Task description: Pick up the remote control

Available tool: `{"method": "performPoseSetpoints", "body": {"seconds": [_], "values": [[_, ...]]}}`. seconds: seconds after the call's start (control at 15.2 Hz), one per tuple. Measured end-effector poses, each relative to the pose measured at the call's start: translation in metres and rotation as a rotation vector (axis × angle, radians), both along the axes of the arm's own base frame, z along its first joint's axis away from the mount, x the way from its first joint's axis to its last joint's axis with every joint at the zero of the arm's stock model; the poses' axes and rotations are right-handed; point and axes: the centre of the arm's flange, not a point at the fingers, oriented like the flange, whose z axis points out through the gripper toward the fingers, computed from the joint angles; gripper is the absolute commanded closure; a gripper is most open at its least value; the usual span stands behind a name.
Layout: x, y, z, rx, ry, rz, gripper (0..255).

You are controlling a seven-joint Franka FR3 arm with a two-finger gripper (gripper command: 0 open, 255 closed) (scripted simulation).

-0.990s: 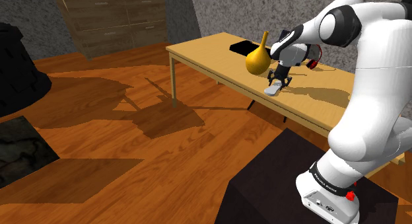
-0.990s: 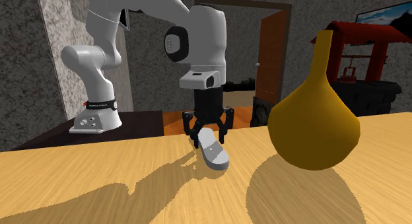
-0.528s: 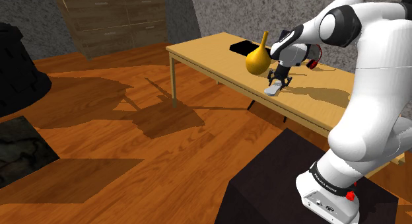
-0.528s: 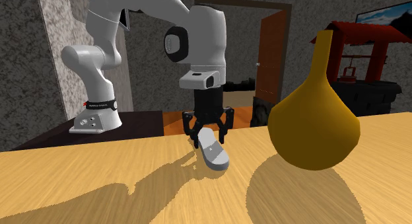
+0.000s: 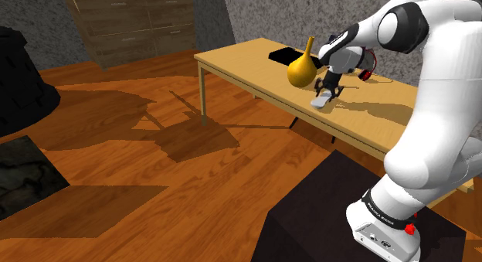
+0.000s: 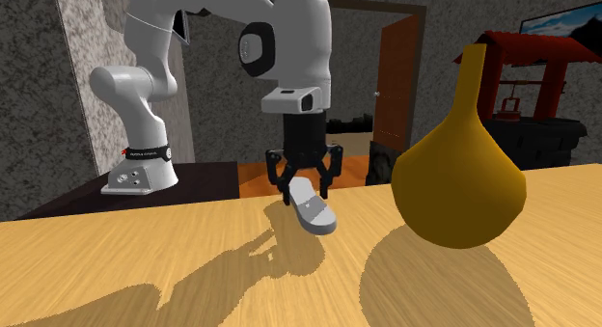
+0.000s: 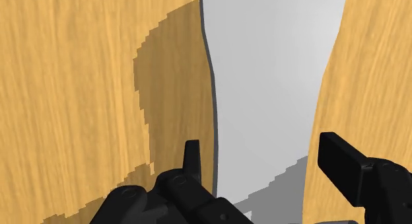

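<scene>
— Starting from the shoulder view's left, what is the room like?
— A wooden dresser (image 5: 127,21) stands against a grey speckled wall. Next comes orange plank floor (image 5: 154,168), then a pale wooden table (image 5: 232,63) carrying a yellow gourd-shaped vase (image 5: 303,67).
— And the remote?
— The white remote control (image 6: 316,214) is clasped between the black gripper's (image 6: 309,193) fingers, which are narrowed onto its sides. It hangs tilted just above the tabletop, beside the vase.

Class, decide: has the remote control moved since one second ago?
Yes. Clasped by the gripper, the remote control has risen slightly, judged against the yellow vase beside it.
</scene>
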Motion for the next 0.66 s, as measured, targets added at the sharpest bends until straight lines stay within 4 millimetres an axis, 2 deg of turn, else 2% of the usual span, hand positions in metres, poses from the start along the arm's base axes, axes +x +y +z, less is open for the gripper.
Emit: {"method": "performPoseSetpoints", "body": {"seconds": [0.66], "values": [[0.000, 0.001, 0.051, 0.000, 0.000, 0.000, 255]]}}
